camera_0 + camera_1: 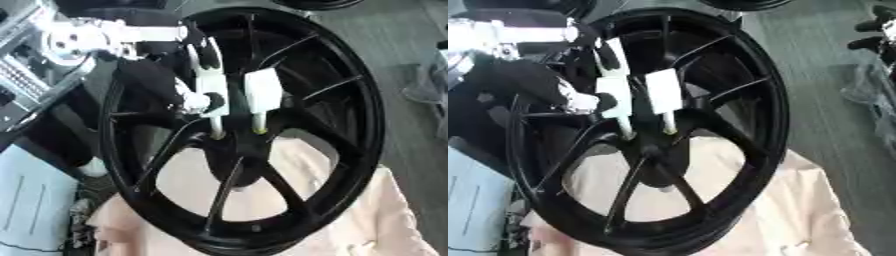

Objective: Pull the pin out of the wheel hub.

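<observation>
A black spoked wheel [350, 100] fills the view, standing tilted over a pale pink cloth. Its dark hub [238, 150] sits at the centre where the spokes meet. My left hand [213, 92] comes in from the upper left on a silver and white arm. Two white blocks on thin pale rods stand on the hub. My black-tipped fingers reach in from the left of them. My right hand shows at the upper right edge.
The pink cloth [385, 215] spreads under the wheel's lower half. A pale blue-white sheet [31, 200] lies at the lower left. Grey floor [411, 135] runs along the right, with my right hand's dark fingers [877, 30] at the upper right edge. Another black rim [315, 4] shows at the top.
</observation>
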Controlling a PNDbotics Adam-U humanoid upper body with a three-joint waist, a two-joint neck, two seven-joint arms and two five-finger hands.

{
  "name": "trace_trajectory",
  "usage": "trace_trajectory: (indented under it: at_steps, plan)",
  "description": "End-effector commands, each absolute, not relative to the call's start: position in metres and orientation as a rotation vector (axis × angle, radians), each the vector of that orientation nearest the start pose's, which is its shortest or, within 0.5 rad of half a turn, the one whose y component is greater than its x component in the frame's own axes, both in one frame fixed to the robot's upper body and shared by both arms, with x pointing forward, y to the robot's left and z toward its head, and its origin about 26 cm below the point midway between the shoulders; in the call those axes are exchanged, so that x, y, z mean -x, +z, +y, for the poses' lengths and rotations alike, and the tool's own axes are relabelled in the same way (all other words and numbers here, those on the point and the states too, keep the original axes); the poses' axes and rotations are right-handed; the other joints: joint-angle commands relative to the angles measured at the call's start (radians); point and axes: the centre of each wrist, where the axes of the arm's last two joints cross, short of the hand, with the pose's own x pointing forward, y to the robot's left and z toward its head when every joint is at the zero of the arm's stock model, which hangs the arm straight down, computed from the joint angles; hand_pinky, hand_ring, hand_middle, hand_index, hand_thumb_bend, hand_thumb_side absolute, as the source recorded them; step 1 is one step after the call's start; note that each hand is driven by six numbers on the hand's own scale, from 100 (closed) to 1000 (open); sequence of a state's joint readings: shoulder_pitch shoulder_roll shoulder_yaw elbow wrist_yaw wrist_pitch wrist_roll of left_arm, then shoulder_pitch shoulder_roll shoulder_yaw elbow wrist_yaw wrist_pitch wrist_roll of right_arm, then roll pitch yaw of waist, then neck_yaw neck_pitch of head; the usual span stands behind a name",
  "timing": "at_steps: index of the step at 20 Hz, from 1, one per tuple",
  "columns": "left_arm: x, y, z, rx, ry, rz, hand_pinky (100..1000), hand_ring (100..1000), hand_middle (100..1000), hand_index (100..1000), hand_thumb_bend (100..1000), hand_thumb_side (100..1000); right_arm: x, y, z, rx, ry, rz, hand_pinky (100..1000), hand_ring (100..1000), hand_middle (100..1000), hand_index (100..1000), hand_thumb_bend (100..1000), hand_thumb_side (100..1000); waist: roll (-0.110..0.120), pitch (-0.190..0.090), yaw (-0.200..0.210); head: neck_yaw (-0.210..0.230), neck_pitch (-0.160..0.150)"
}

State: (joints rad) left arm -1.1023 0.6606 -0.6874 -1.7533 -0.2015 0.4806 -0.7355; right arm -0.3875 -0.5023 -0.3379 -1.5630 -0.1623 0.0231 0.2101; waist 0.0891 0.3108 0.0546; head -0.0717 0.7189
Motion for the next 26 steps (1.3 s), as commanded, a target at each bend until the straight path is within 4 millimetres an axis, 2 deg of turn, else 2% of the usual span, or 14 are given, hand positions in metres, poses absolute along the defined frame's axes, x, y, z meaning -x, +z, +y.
trace_trajectory:
  at_steps: [1, 14, 26]
  plan:
    - [-0.336, 0.321, 0.123, -0.311, -1.808, -1.211, 630, 684, 737, 823, 348, 536, -0.34, 0.203, -0.414, 0.326, 0.246, -2.007, 939, 659, 714, 898, 100, 692, -0.007, -0.016, -0.002, 0.004, -0.003]
    - [-0.339, 0.315, 0.119, -0.296, -1.828, -1.174, 609, 661, 705, 808, 358, 516, -0.34, 0.202, -0.413, 0.323, 0.248, -2.005, 939, 660, 715, 900, 100, 700, -0.007, -0.015, -0.001, 0.007, -0.001]
    - [-0.345, 0.31, 0.118, -0.298, -1.829, -1.17, 587, 637, 672, 784, 360, 397, -0.341, 0.203, -0.413, 0.319, 0.25, -2.007, 941, 661, 716, 901, 100, 706, -0.007, -0.015, -0.003, 0.009, -0.002]
